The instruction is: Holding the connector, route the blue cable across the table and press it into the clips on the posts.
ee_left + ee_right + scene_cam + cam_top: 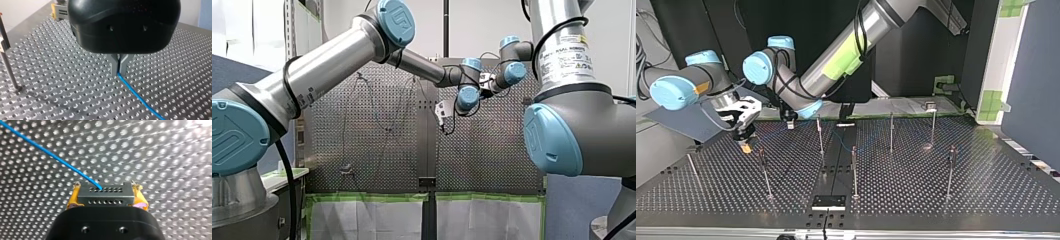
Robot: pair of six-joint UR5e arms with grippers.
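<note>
Clamping the grey connector [105, 196], my right end effector [106, 188] hovers over the bench [162, 157] while my left end effector [118, 72] pinches the blue cable [140, 98].

The grey connector [105, 198], a rectangular block with two rows of small holes, sits clamped in the jaws of my right gripper [106, 187]. The thin blue cable [50, 152] leaves its upper row and runs straight over the tabletop [162, 157], where thin upright posts [854, 170] stand.
</note>
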